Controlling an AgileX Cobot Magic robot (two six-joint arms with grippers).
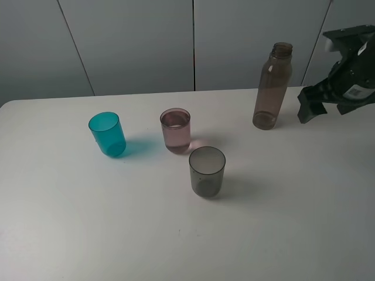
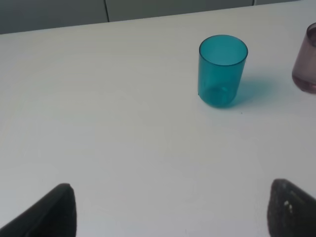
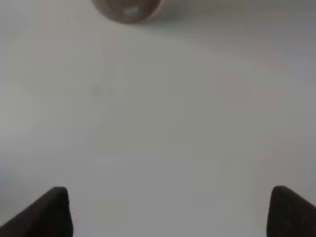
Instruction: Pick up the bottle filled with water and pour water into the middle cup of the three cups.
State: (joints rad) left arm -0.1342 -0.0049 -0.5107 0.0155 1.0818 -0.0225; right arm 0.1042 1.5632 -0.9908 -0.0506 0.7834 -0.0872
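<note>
The smoky grey-brown bottle (image 1: 272, 88) stands upright and uncapped at the back right of the table; its base shows in the right wrist view (image 3: 129, 10). The pale pink middle cup (image 1: 176, 130) stands between the teal cup (image 1: 107, 134) and the smoky grey cup (image 1: 207, 171), and holds some liquid. My right gripper (image 1: 310, 106) is open and empty, just right of the bottle and apart from it; its fingertips (image 3: 49, 212) frame bare table. My left gripper (image 2: 170, 212) is open and empty, with the teal cup (image 2: 222, 70) and the pink cup's edge (image 2: 307, 61) ahead of it.
The white table (image 1: 88, 222) carries only the three cups and the bottle. A grey panelled wall (image 1: 129, 41) stands behind the table's back edge. The left arm is outside the exterior view.
</note>
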